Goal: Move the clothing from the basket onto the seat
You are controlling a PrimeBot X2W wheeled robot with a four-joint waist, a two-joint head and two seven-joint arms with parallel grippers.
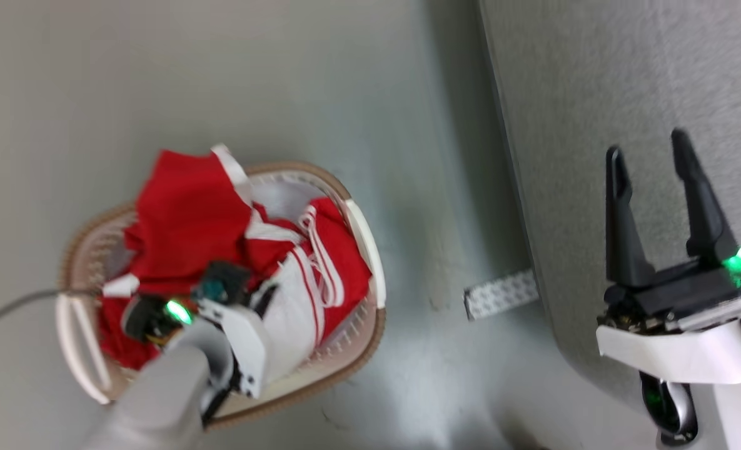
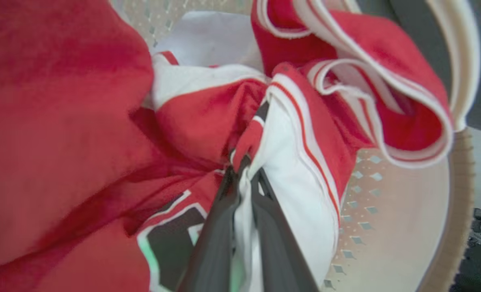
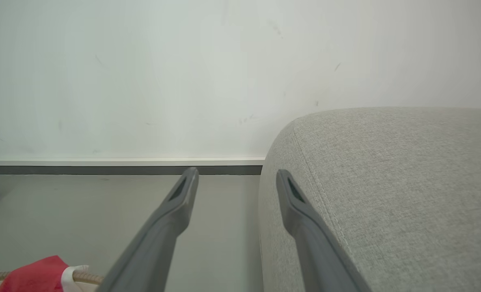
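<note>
Red clothing (image 1: 189, 219) with white panels and striped trim is heaped in the oval white basket (image 1: 370, 250) on the floor at the left. My left gripper (image 2: 242, 168) is down inside the basket, shut on a fold of red and white clothing (image 2: 289, 162); in the head view its fingers are buried in the fabric. My right gripper (image 1: 651, 153) hangs open over the edge of the light-grey seat (image 1: 626, 75), nothing between its fingers (image 3: 183, 194). The seat (image 3: 386, 182) rises just right of them.
Grey-green floor (image 1: 408, 125) lies between basket and seat. A white perforated strip (image 1: 501, 294) sticks out from the seat's base. A grey cable (image 1: 7, 309) runs to the basket's left end. A pale wall (image 3: 183, 73) with a skirting board stands behind the seat.
</note>
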